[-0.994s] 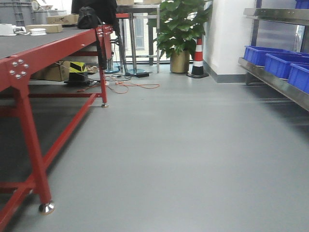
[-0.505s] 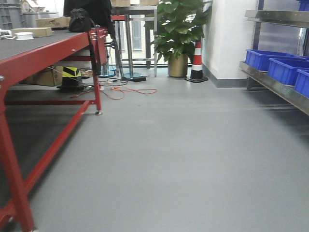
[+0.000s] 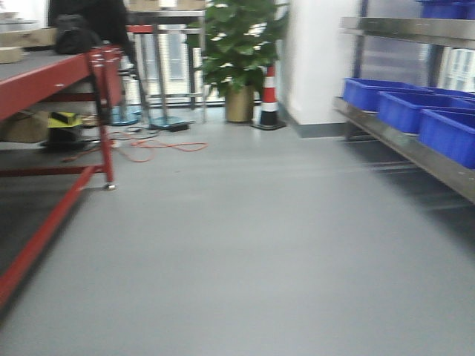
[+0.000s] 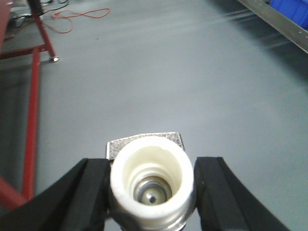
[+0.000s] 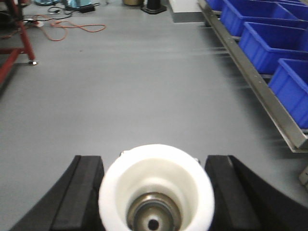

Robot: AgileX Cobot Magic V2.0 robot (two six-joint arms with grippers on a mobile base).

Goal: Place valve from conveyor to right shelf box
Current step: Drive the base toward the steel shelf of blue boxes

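Though the front view is blurred, it shows the red-framed conveyor [image 3: 52, 74] along the left side and a metal shelf [image 3: 415, 152] along the right, with open grey floor [image 3: 245, 245] between them. Blue boxes [image 3: 404, 111] sit in a row on the shelf. At the far end stand a potted plant [image 3: 237, 52] and a striped traffic cone [image 3: 269, 96] just to its right, and an orange cable [image 3: 159, 148] lies on the floor near the conveyor's far leg. A black bag [image 3: 74, 37] rests on the far part of the belt.

Seen from the left wrist, the left hand [image 4: 153, 195] is clamped on the first valve [image 4: 151, 173], a white-ended fitting whose open mouth faces the camera, with a black finger pressed against each side. Seen from the right wrist, the right hand [image 5: 156, 195] grips the second valve [image 5: 156, 183] the same way, its white mouth filling the near edge. Both valves are held above the floor, well apart from the conveyor and not in any box.
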